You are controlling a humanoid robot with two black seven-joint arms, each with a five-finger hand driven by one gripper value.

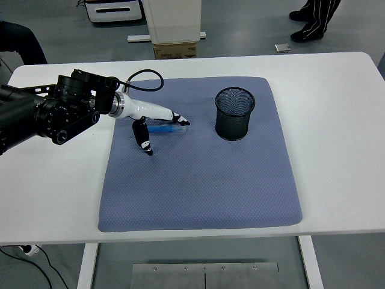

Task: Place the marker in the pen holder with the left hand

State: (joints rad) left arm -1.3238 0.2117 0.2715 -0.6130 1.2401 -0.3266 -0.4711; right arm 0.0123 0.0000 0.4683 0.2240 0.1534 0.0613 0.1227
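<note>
A blue marker (169, 128) lies flat on the blue-grey mat (198, 180), left of a black mesh pen holder (234, 113) that stands upright at the mat's back right. My left hand (157, 127), white with black fingertips, reaches in from the left over the marker. Its long fingers (177, 118) lie just behind the marker and its thumb (144, 139) points down in front of it. The fingers are spread and do not grip the marker. The right arm is out of view.
The mat covers the middle of the white table (337, 120). A black cable (144, 78) loops behind my left wrist. A person's legs (313, 18) and a box (175, 50) show on the floor beyond the table.
</note>
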